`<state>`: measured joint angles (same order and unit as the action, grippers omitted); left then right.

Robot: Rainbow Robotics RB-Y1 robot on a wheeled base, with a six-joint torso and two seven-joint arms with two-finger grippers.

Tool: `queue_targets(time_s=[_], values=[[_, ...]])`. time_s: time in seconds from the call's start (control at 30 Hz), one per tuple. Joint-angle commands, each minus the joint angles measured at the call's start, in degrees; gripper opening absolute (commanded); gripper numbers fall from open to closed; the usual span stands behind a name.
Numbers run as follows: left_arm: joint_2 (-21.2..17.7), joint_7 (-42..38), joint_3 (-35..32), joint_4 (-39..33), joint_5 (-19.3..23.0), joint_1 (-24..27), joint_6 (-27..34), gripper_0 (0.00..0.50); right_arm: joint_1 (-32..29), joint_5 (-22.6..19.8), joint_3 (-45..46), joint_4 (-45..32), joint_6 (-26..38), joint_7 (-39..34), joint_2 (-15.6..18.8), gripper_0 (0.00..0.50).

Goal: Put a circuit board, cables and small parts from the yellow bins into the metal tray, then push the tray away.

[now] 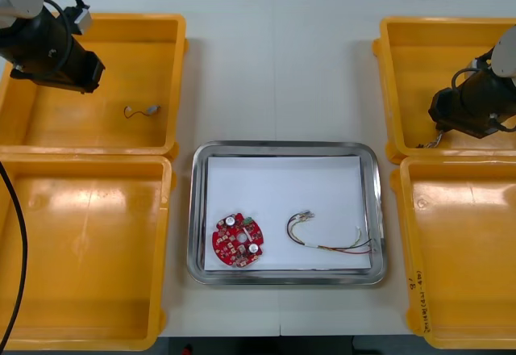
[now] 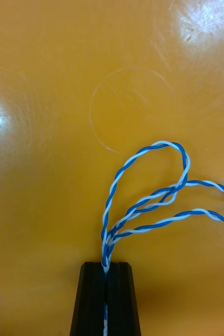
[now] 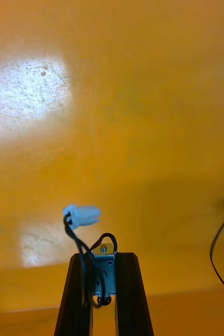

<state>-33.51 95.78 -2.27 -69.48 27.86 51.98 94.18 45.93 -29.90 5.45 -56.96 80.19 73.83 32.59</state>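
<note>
Metal tray, centre of bench, white inside: holds round red circuit board and, apart from it, red and yellow cable. Right gripper, at far right yellow bin: closed tight on twisted blue and white cable. Left gripper, at far left yellow bin: clamped on small metal part with black cable.

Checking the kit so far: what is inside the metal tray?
A red circuit board and a red and yellow cable lie apart on a white liner that hides the floor of the tray.
</note>
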Motion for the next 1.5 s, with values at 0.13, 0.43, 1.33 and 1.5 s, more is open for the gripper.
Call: queue_targets(time_s=[0.13, 0.43, 1.33, 1.5], values=[[-1.82, -4.99, -3.09, -10.59, -1.23, -0.22, 9.88, 0.000, 1.53, 1.34, 1.23, -5.01, 5.06, 1.58, 2.31, 0.000], [-0.33, -13.60, -1.95, -23.86, -1.93, -2.41, 15.82, 0.000, 1.53, 2.04, 4.30, -12.04, 13.24, 1.93, 3.01, 0.000], [8.11, -38.47, 17.30, -37.04, 3.87, -2.68, 15.82, 0.000, 1.88, -0.95, 5.62, -36.56, 29.81, 2.11, 3.80, 0.000], [9.43, -39.88, 21.87, -37.04, 3.51, -2.68, 15.82, 0.000, 1.79, -4.29, 2.55, -39.63, 29.81, 1.32, 4.15, 0.000]])
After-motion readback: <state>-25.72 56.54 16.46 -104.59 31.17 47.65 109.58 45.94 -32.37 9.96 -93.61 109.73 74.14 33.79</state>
